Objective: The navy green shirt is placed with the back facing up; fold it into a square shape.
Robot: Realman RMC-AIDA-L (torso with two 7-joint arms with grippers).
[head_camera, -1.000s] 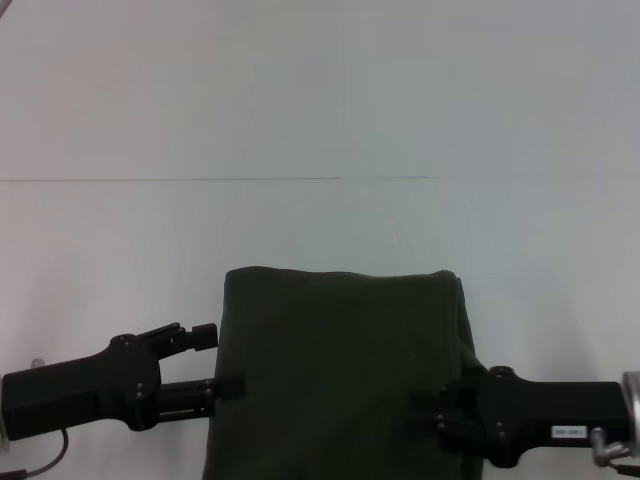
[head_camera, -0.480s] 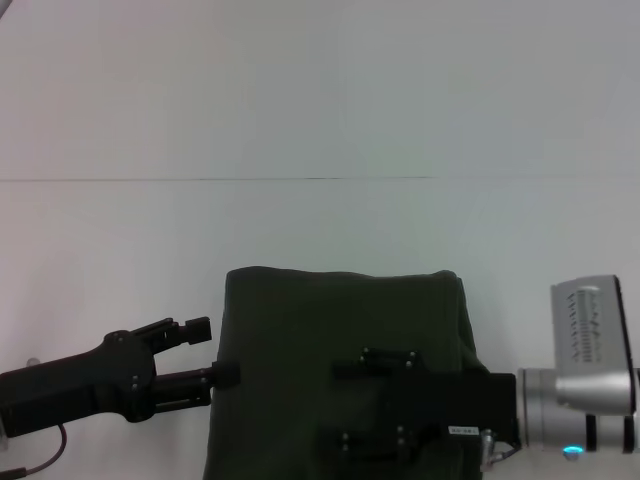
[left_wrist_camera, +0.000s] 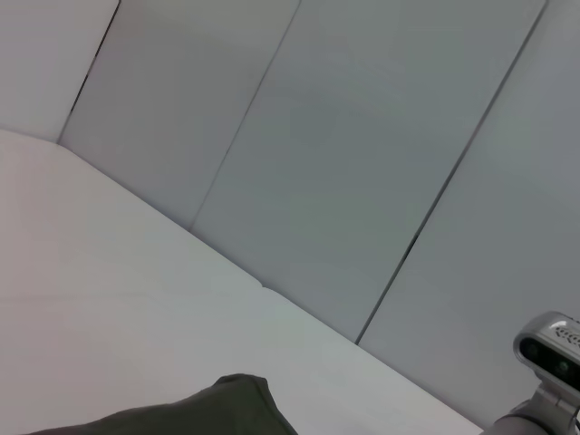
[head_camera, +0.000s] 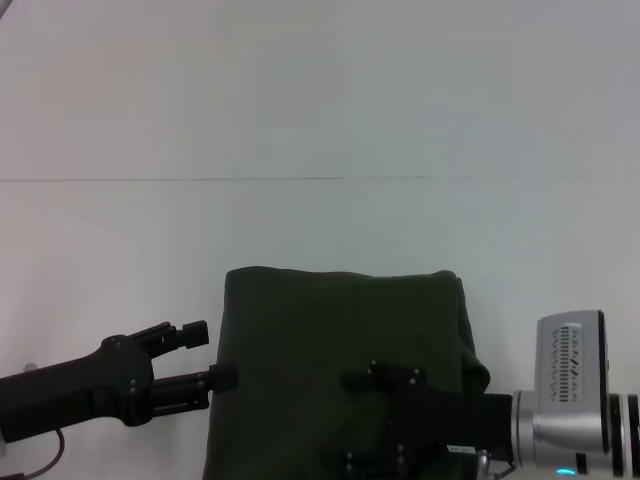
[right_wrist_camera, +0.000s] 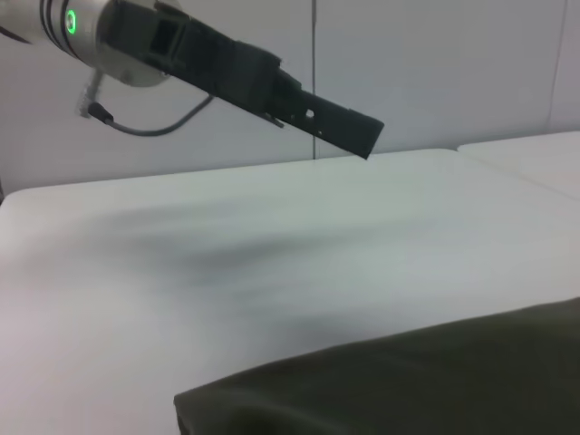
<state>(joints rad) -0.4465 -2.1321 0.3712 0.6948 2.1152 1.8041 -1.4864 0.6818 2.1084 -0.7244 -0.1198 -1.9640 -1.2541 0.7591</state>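
On the white table (head_camera: pixel 120 250), near its front edge, the navy green shirt (head_camera: pixel 340 340) lay already folded into a thick, roughly square block, plain side up. The left gripper (head_camera: pixel 213 355) stood with fingers spread apart just at the shirt's left edge, holding nothing. The right gripper (head_camera: pixel 375 420) hovered over the shirt's near right part; it was open, its fingers spread apart. To finish well, both should probably press and square the edges evenly without dragging the layers apart.
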